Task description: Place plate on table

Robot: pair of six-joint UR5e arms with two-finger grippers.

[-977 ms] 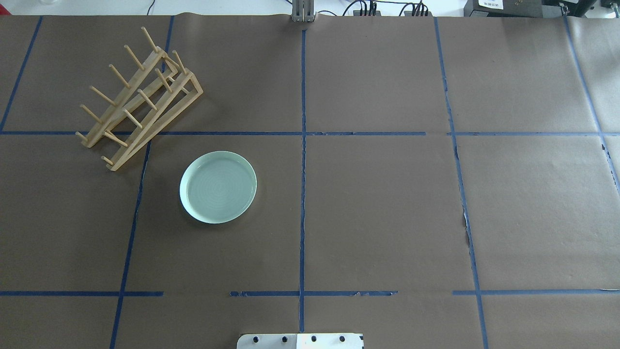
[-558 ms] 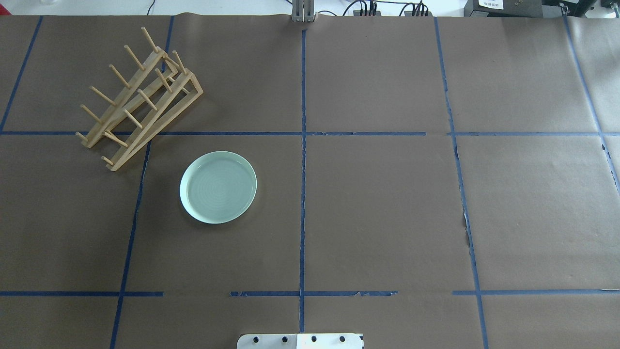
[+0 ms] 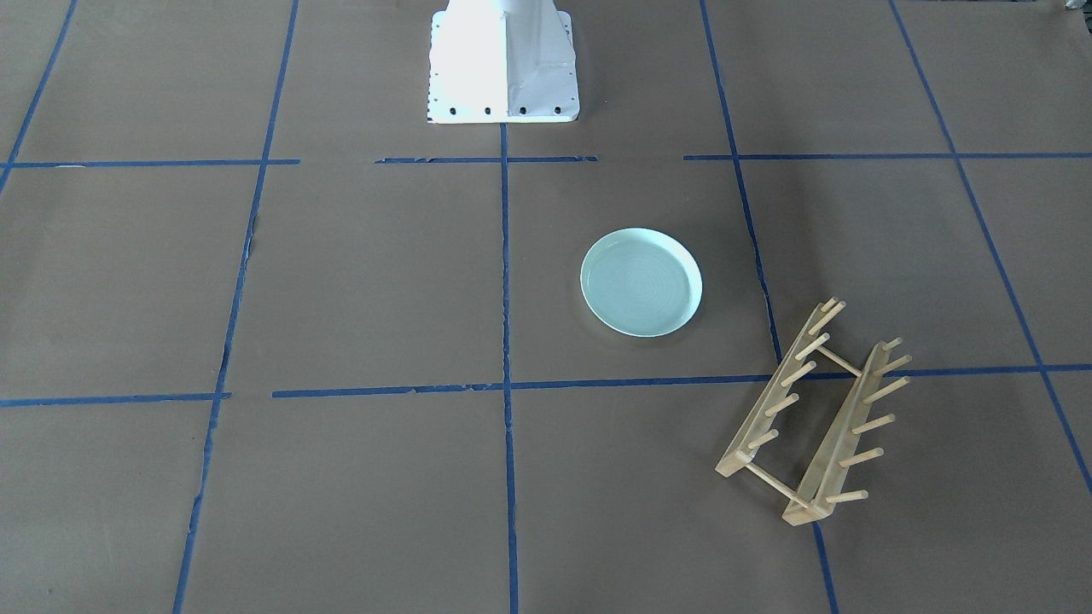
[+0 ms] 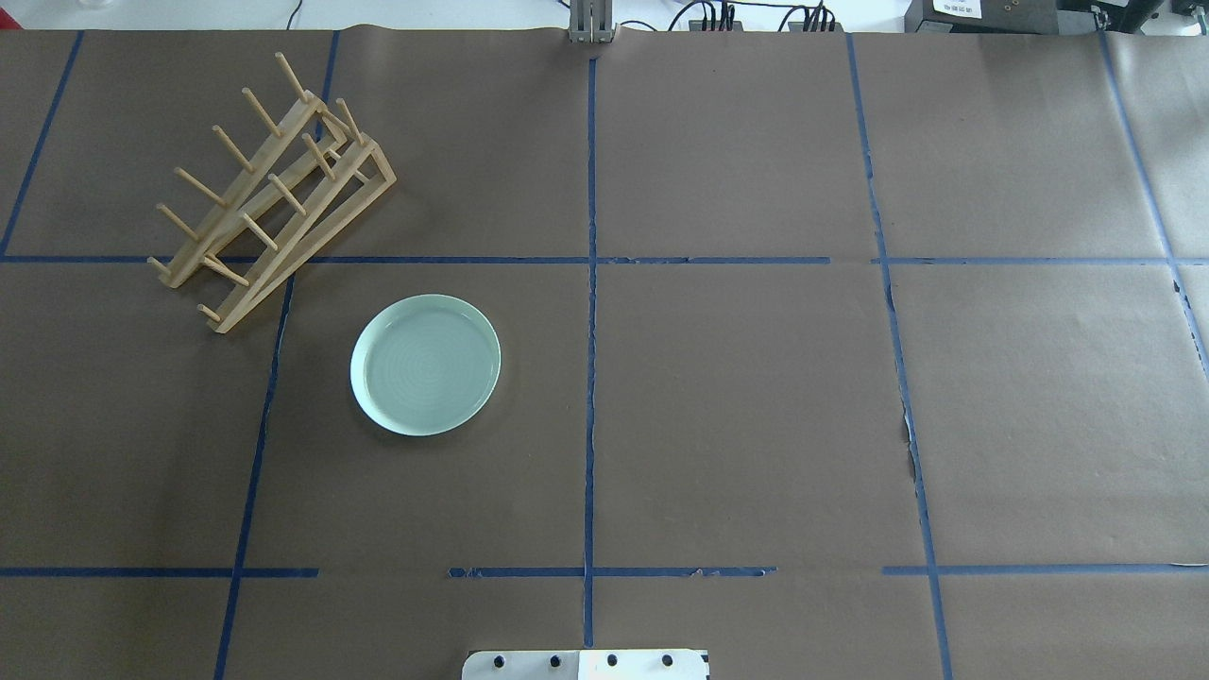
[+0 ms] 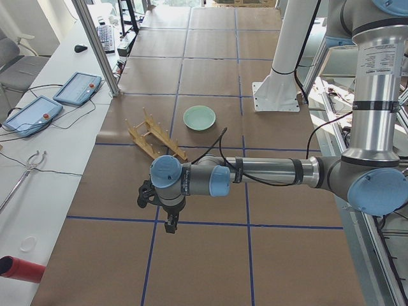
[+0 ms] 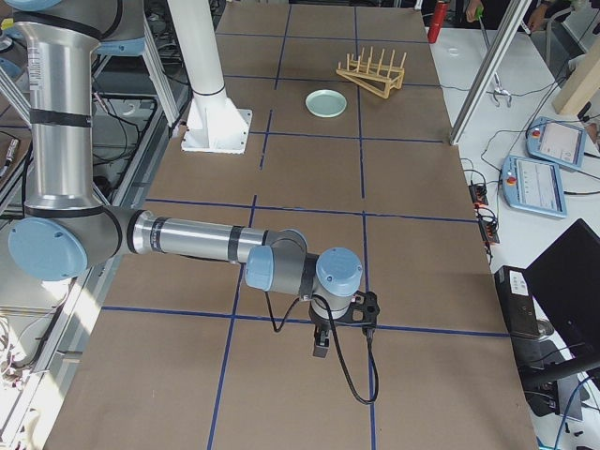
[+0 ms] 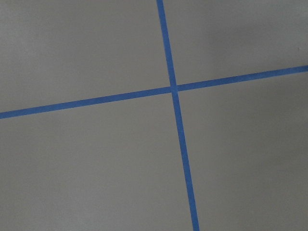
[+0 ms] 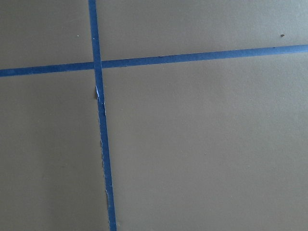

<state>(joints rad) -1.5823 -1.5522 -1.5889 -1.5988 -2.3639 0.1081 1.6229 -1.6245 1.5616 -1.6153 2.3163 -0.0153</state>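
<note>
The pale mint-green plate (image 4: 425,365) lies flat on the brown-paper table (image 4: 756,397), right side up, just in front of the wooden rack. It also shows in the front-facing view (image 3: 641,282) and the side views (image 5: 199,118) (image 6: 326,103). Nothing touches it. My left gripper (image 5: 171,224) hangs over the table's far left end, well away from the plate. My right gripper (image 6: 321,345) hangs over the far right end. I cannot tell whether either is open or shut. Both wrist views show only paper and blue tape.
The light wooden peg dish rack (image 4: 274,194) stands at the back left, holding nothing, and also shows in the front-facing view (image 3: 815,414). The white robot base (image 3: 502,64) is at the table's near middle edge. Tablets (image 5: 76,88) lie on a side bench.
</note>
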